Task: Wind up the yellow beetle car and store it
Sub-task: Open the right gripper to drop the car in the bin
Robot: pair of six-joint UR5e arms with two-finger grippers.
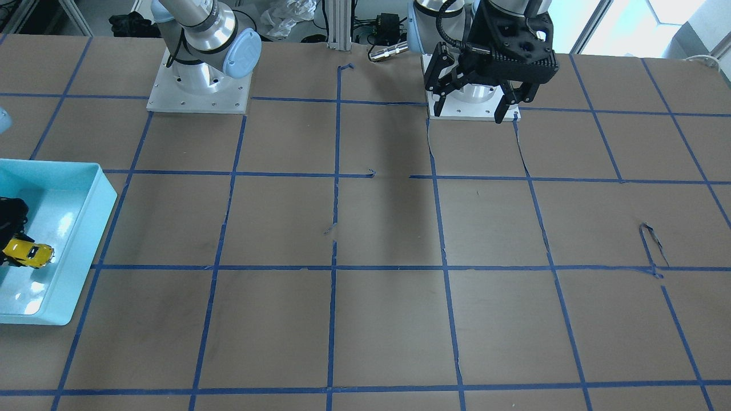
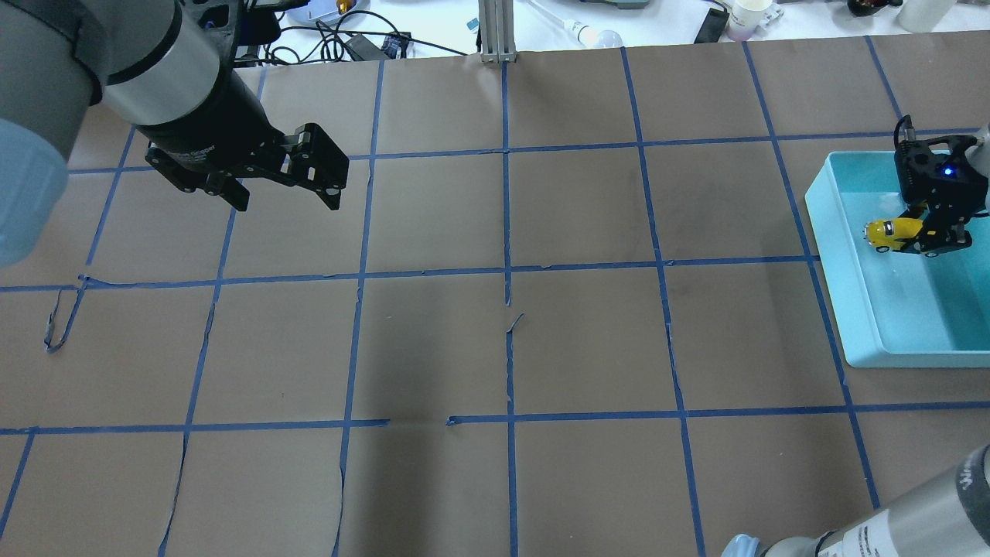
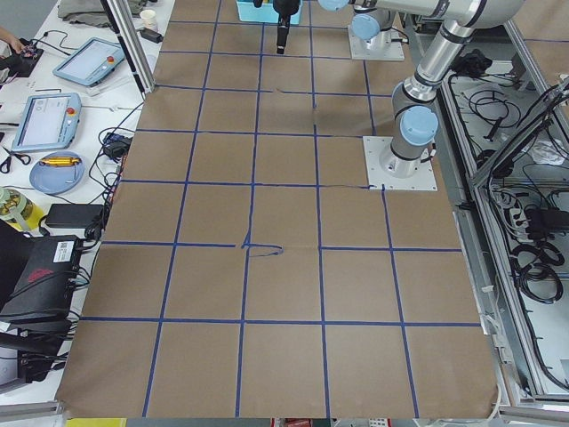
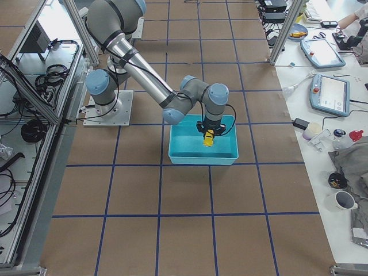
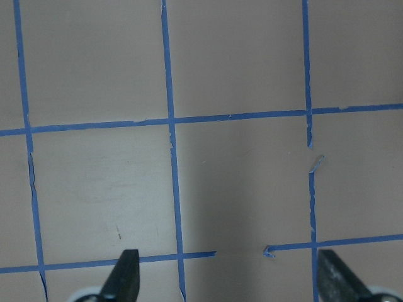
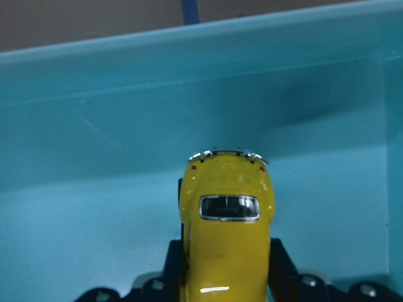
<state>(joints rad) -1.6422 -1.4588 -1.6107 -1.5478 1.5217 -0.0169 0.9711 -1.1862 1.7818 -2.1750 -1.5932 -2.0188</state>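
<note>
The yellow beetle car (image 2: 889,232) is a small glossy toy with dark windows. My right gripper (image 2: 916,232) is shut on it and holds it inside the teal bin (image 2: 824,232), close to the floor. The right wrist view shows the car (image 6: 227,220) between the black fingers (image 6: 282,259), pointing at the bin's far wall (image 6: 126,94). The car also shows in the front view (image 1: 27,253) and the right side view (image 4: 209,137). My left gripper (image 2: 286,203) is open and empty, held high over the table near its base (image 1: 469,113).
The table is brown paper with a grid of blue tape (image 2: 506,271). The bin sits on the table on my right (image 1: 105,194). The left wrist view shows only the taped paper below the open fingertips (image 5: 126,267). Cables and clutter lie beyond the far edge (image 2: 348,39).
</note>
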